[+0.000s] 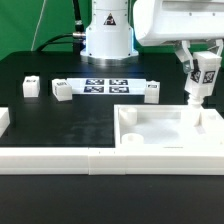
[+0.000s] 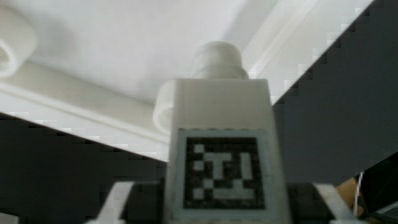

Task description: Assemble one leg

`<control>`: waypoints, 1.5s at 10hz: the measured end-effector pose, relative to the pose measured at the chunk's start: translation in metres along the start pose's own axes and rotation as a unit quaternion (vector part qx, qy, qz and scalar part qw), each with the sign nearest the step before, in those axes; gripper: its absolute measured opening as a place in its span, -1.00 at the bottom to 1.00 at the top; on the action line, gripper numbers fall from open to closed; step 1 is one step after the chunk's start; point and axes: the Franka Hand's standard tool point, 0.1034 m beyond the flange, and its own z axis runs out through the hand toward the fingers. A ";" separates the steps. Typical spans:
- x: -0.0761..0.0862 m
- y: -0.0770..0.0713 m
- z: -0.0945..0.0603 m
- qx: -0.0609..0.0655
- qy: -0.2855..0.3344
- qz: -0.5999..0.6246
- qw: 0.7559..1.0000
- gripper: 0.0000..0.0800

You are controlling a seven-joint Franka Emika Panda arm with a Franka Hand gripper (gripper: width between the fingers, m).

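Observation:
My gripper (image 1: 204, 68) is shut on a leg (image 1: 202, 80), a stubby white block with a black-and-white tag. It holds the leg upright, peg end down, over the far corner of the large white square panel (image 1: 165, 127) at the exterior view's right. In the wrist view the leg (image 2: 217, 125) fills the middle between my fingers (image 2: 121, 205), its round peg pointing at the panel's inside (image 2: 143, 40). A round corner hole (image 2: 15, 52) shows at the edge. Whether the peg touches the panel cannot be told.
Three more legs lie on the black table: two (image 1: 30, 87) (image 1: 62, 92) at the exterior view's left and one (image 1: 152, 91) by the marker board (image 1: 105, 86). Long white border rails (image 1: 60, 160) run along the front, and one (image 1: 4, 120) sits at the left.

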 end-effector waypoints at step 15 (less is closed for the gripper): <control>0.032 0.010 0.039 0.003 0.018 -0.019 1.000 -0.27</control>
